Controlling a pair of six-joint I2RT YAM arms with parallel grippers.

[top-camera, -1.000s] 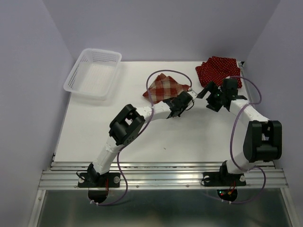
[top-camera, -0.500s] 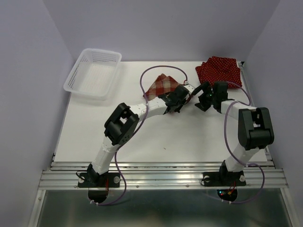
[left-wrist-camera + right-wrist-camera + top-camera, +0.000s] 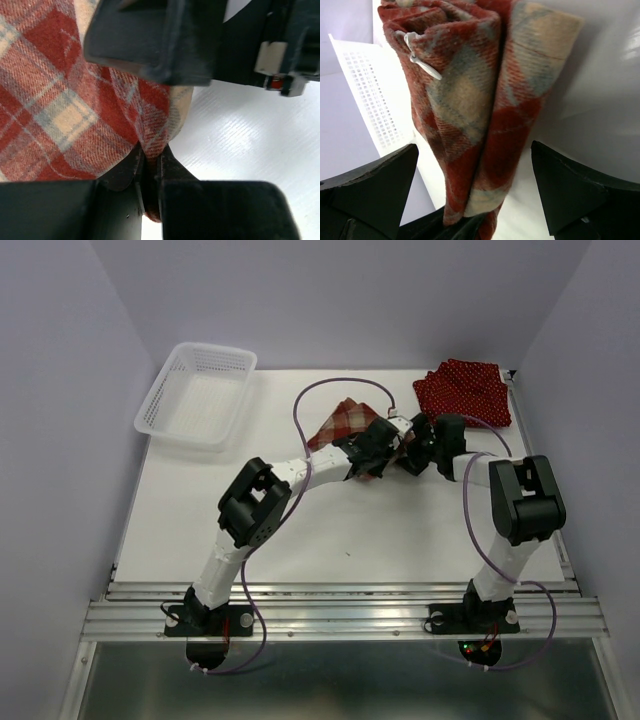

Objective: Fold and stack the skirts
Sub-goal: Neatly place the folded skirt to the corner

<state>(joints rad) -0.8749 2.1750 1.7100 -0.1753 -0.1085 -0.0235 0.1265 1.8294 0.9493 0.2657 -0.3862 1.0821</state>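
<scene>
The plaid skirt is being folded, clamped by the left gripper; the wide-open right gripper should probably be closed on it next.

We see two arms, left arm and right arm, white tubular links, boxy black joint housings, purple cables looping off each, black wedge-shaped fingers, black bases.

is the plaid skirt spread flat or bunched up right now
Bunched up: the plaid skirt shows doubled folds, one fold pinched between the left fingers.
</scene>
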